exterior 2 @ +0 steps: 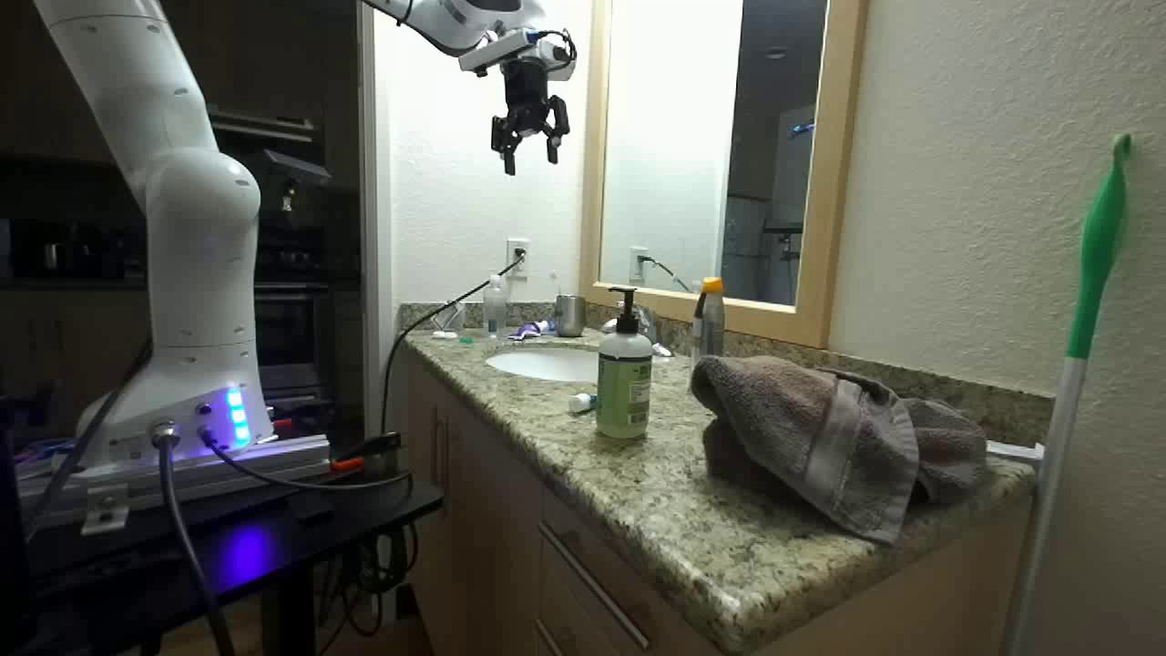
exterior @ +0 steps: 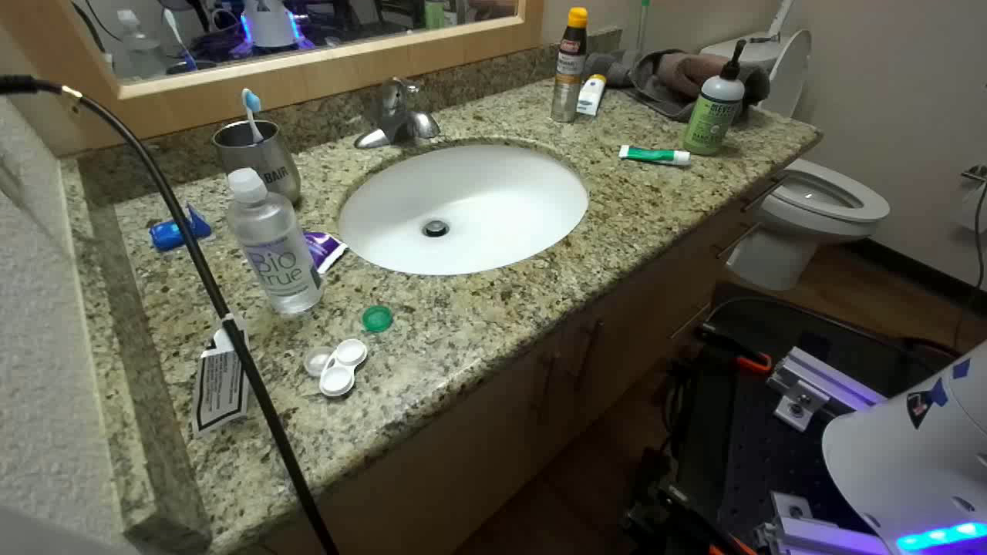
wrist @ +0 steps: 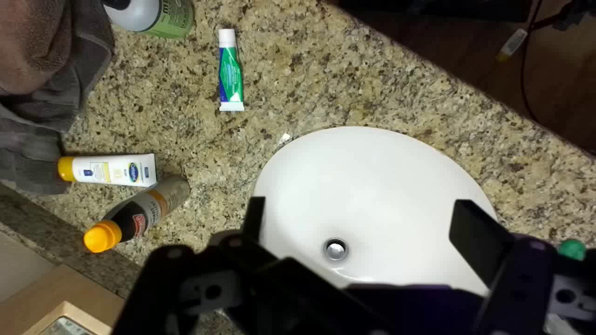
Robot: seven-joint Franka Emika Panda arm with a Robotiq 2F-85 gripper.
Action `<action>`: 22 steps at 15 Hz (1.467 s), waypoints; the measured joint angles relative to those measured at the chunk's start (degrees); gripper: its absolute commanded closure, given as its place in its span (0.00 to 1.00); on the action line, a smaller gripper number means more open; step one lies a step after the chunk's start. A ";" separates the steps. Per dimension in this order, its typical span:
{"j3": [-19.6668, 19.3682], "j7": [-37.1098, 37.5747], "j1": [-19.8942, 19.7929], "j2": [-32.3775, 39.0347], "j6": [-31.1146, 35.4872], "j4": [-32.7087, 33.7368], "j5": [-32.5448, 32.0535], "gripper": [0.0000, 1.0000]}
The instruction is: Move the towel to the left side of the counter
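- So the towel [exterior 2: 811, 437] is bunched up in a gray heap at one end of the tabletop [exterior 2: 674, 510], the end near the toilet [exterior: 802, 229].
- Tool [exterior 2: 531, 164] is spread wide and hangs well above the tabletop. In the wrist view the sink [wrist: 372, 186] shows right between its fingers [wrist: 477, 237].
- Green pump bottle [exterior 2: 624, 387] stands upright near the towel.
- A yellow-capped white tube [wrist: 111, 170] lies flat with its cap right at the towel's edge, and a tall can [exterior: 569, 73] stands just beside it.
- There's also a green tube [wrist: 231, 77] lying between pump bottle and sink.
- Past the sink it's pretty cluttered: metal cup [exterior: 266, 159] with a toothbrush [exterior: 252, 112] in it, upright clear bottle [exterior: 274, 247], purple tube [exterior: 322, 250], blue tube [exterior: 166, 235], plus a white lens case [exterior: 343, 368] near a green cap [exterior: 377, 318].
- A black cable [exterior: 185, 216] cuts across that end in an exterior view.
- Green-handled pole [exterior 2: 1098, 246] stands beside the towel's end.
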 measured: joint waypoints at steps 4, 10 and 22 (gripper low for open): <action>-0.79 1.05 -0.37 0.00 0.13 0.00 0.20 0.00; -11.28 3.44 -7.71 0.32 2.94 -0.18 0.37 0.00; -18.62 11.10 -12.73 12.32 5.18 7.40 7.28 0.00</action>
